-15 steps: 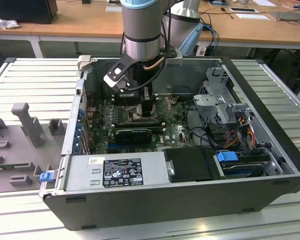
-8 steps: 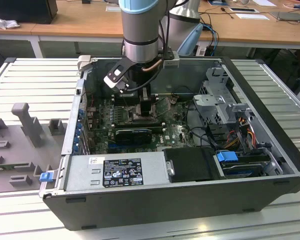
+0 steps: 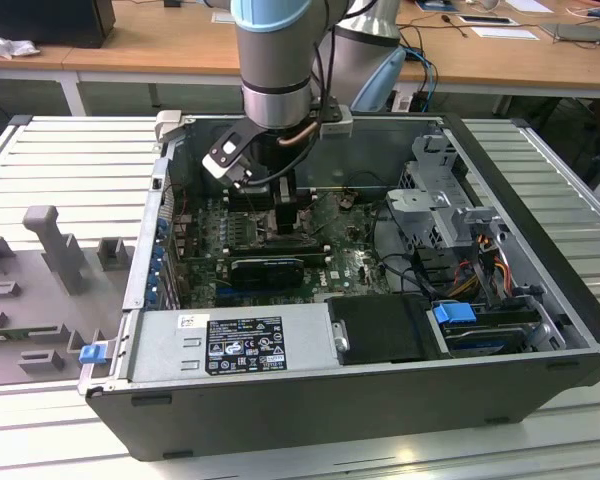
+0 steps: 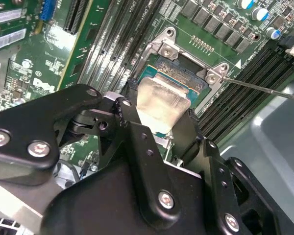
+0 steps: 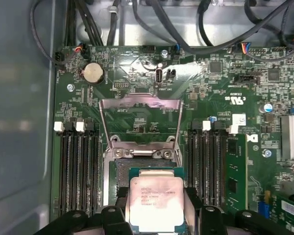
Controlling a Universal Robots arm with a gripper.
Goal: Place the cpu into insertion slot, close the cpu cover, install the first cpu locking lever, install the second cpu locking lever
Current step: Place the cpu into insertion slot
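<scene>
1. CPU (image 5: 156, 203) was clamped by two opposite edges in the gripper (image 5: 157, 211), metal top facing up.
2. It sat over the insertion slot (image 5: 121, 171), right under the fingertips; couldn't tell if it was seated.
3. CPU cover (image 5: 139, 103) stood flipped open just beyond the fingertips.
4. Memory slots (image 5: 78, 166) flanked the gripper on both sides, on the green motherboard (image 5: 210, 83).

One far camera, two close.
Exterior view overlooks the computer case (image 3: 310, 400) from above; both wrist views, behind the gripper (image 4: 160, 110), share the chip (image 5: 156, 205).
</scene>
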